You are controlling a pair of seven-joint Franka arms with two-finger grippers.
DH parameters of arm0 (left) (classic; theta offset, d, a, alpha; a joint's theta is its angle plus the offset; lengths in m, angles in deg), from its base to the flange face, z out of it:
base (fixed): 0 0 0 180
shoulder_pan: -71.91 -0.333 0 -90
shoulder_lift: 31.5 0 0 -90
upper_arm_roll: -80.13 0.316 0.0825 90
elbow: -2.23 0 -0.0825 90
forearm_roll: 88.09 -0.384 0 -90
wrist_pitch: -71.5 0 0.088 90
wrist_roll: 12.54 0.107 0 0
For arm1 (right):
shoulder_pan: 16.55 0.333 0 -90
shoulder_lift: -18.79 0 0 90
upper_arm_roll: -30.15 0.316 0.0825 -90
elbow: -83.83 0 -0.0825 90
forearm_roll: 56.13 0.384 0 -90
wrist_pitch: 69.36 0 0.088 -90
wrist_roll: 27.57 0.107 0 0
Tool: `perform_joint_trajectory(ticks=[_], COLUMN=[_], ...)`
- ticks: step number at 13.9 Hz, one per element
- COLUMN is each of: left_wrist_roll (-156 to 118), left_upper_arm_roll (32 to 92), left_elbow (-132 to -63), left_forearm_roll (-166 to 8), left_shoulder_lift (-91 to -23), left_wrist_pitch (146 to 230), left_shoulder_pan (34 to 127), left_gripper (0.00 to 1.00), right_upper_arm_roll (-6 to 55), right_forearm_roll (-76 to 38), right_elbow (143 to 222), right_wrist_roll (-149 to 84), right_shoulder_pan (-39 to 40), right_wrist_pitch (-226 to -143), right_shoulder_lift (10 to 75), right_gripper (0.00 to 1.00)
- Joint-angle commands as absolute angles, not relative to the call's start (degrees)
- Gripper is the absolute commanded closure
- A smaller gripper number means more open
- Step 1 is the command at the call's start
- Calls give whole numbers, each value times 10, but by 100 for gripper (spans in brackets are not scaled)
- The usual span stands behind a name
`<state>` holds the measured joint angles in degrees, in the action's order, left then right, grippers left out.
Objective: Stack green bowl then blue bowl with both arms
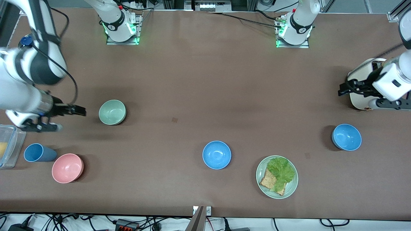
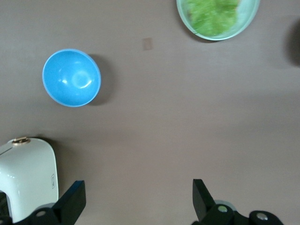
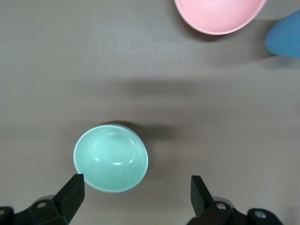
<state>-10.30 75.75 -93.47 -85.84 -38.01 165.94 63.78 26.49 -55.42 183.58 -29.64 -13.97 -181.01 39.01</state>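
Observation:
The green bowl (image 1: pixel 112 112) stands upright toward the right arm's end of the table; it also shows in the right wrist view (image 3: pixel 110 158). My right gripper (image 1: pixel 72 119) hovers beside it, open and empty (image 3: pixel 136 199), with the bowl just ahead of one fingertip. Two blue bowls stand upright: one mid-table (image 1: pixel 216 155), one toward the left arm's end (image 1: pixel 346 137), which also shows in the left wrist view (image 2: pixel 71 78). My left gripper (image 1: pixel 358 98) hovers over a white toaster, open and empty (image 2: pixel 139 201).
A pink bowl (image 1: pixel 67 168), a blue cup (image 1: pixel 37 152) and a clear container (image 1: pixel 8 146) sit at the right arm's end. A pale-green plate (image 1: pixel 290 189) with lettuce and bread lies near the front edge. The white toaster (image 1: pixel 361 77) stands at the left arm's end.

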Motion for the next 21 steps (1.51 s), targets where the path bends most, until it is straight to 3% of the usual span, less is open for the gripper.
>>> perform_joint_trajectory(ticks=[1, 4, 7, 8, 10, 12, 13, 17, 21], left_wrist_roll=[-99, -98, -68, -67, -55, -27, -24, -23, 6], left_upper_arm_roll=[759, 758, 759, 759, 759, 759, 760, 759, 759], left_elbow=[-917, -873, -864, -865, -866, -875, -889, -920, -921], left_forearm_roll=[-853, -888, -891, -891, -905, -915, -917, -953, -955], left_shoulder_lift=[-425, -509, -567, -581, -608, -630, -635, -649, -681], left_wrist_pitch=[1666, 1672, 1736, 1761, 1813, 1856, 1884, 1937, 1988], left_shoulder_pan=[608, 564, 521, 514, 499, 497, 496, 493, 482], left_gripper=[0, 0, 0, 0, 0, 0, 0, 0, 0], right_upper_arm_roll=[266, 265, 265, 265, 265, 265, 265, 266, 268], right_forearm_roll=[-563, -564, -564, -564, -564, -563, -563, -553, -530], right_elbow=[1831, 1858, 1899, 1908, 1915, 1911, 1911, 1892, 1833], right_wrist_roll=[-284, -289, -285, -283, -282, -280, -280, -277, -196], right_shoulder_pan=[-135, -137, -136, -136, -136, -136, -135, -102, 21], right_wrist_pitch=[-1828, -1827, -1827, -1827, -1827, -1830, -1830, -1820, -1805], right_shoulder_lift=[444, 472, 472, 472, 474, 484, 488, 482, 483], right_gripper=[0, 0, 0, 11, 57, 93, 100, 100, 100])
